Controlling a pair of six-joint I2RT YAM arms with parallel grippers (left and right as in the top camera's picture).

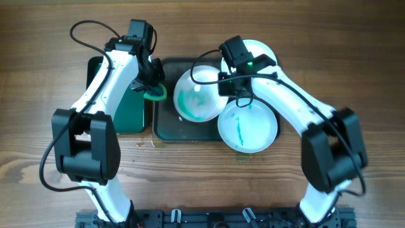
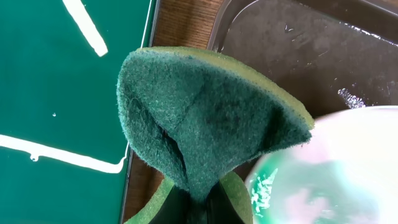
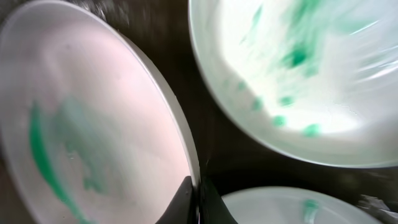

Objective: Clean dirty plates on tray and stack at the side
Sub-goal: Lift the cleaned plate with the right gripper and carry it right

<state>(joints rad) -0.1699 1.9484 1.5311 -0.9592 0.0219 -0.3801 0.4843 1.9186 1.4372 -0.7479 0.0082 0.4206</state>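
The tray (image 1: pixel 166 130) is being seen at the middle of the wooden counter (image 1: pixel 44 145), with the three plates being carried on or over it. The middle plate (image 1: pixel 197 96), smeared with teal around its bowl, is being held tilted above the tray's centre. Its right rim is being pinched between the pressed-together jaws of the right gripper (image 1: pixel 225 87); from the right wrist the thin edge is being shown clamped at the fingertips. The streaked plate (image 1: pixel 256 130), marked with one teal line, is being lapped over the tray's near right rim, just beside the middle plate. The far plate (image 1: pixel 264 49) is being largely covered by the right arm (image 1: pixel 297 104) at the tray's far right corner, and green smears are being shown on it from the right wrist. A folded green sponge (image 2: pixel 205 118) is being pinched by the jaws of the left gripper (image 1: pixel 152 83). It is being held over the strip of counter between the tray and the bright green tray (image 1: pixel 123 107), close to the middle plate's left rim; contact cannot be told. White streaks are being shown across the bright green tray.
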